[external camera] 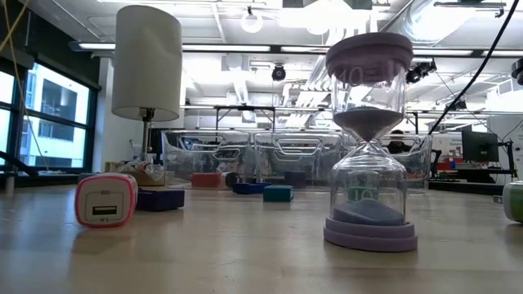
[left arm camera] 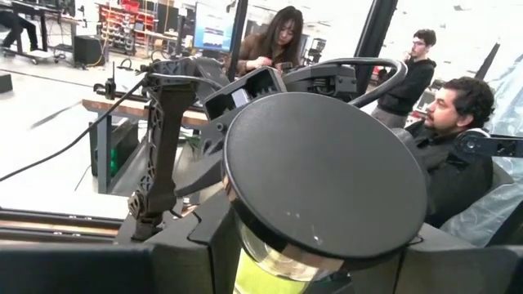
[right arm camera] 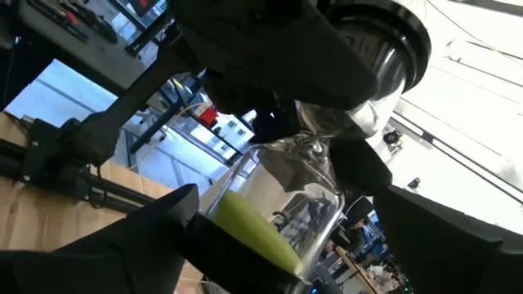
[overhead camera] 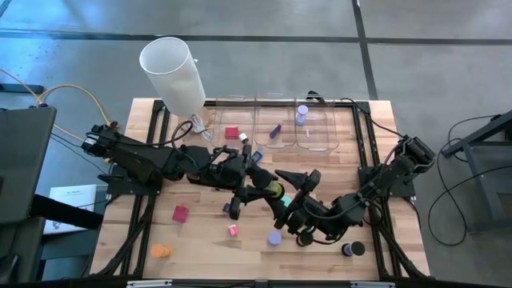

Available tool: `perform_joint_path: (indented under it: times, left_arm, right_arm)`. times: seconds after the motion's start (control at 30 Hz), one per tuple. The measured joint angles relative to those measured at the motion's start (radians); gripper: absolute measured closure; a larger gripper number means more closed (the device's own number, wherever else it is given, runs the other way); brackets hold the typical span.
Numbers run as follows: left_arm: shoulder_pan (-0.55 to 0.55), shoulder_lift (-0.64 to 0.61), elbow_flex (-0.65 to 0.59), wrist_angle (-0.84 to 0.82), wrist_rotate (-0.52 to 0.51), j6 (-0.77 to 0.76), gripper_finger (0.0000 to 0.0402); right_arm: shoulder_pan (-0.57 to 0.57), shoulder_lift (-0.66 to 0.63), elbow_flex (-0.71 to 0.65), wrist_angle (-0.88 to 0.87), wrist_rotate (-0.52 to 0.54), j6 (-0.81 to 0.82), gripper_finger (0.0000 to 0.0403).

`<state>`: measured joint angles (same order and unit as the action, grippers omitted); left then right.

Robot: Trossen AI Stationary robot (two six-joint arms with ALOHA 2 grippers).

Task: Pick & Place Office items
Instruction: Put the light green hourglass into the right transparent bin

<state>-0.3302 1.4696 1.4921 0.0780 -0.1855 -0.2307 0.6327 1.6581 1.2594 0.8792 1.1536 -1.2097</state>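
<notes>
A black-capped hourglass (left arm camera: 325, 175) with yellow-green sand lies clamped between the left gripper (overhead camera: 268, 190) fingers at mid-table. The right gripper (overhead camera: 298, 192) sits just beside it, fingers spread wide around its far end (right arm camera: 278, 220), not closed.

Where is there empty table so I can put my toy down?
Bare wood lies along the front edge between the orange disc and the small pink block, and between the clear bins and the right arm. The middle is crowded: the left gripper and right gripper meet there around an hourglass.
</notes>
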Motion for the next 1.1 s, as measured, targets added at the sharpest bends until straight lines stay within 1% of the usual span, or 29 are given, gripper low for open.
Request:
perform_joint_path:
  times: [0.1, 0.33, 0.43, 0.5, 0.67, 0.73, 0.97, 1.1]
  left_arm:
    - [0.0, 0.0, 0.0, 0.001, -0.002, -0.003, 0.0239]
    - [0.001, 0.0, 0.0, 0.004, -0.004, 0.0, 0.0239]
    - [0.0, -0.002, -0.001, 0.008, -0.003, 0.008, 0.0239]
    - [-0.003, -0.003, -0.002, 0.005, -0.003, 0.009, 0.0239]
    - [-0.015, -0.002, -0.003, -0.005, -0.004, 0.008, 0.0239]
    - [-0.02, 0.0, -0.003, -0.005, -0.005, 0.008, 0.0239]
    - [-0.02, 0.0, -0.004, 0.0, -0.009, 0.014, 0.0239]
    - [-0.02, 0.0, -0.004, 0.0, -0.011, 0.016, 0.0239]
  right_arm:
    - [0.0, 0.0, 0.0, 0.0, 0.007, -0.008, 0.0081]
    - [0.004, 0.0, 0.0, 0.0, 0.019, -0.014, 0.0173]
    - [0.006, 0.0, 0.0, 0.013, 0.02, -0.007, 0.0197]
    - [0.005, 0.0, 0.0, 0.012, 0.015, -0.006, 0.0199]
    - [0.005, 0.0, 0.0, -0.005, 0.0, -0.022, 0.0167]
    - [0.005, 0.0, -0.001, -0.008, -0.011, -0.025, 0.0163]
    - [0.005, 0.0, -0.001, 0.0, -0.011, -0.019, 0.0181]
    - [0.005, 0.0, -0.001, 0.001, -0.007, -0.016, 0.018]
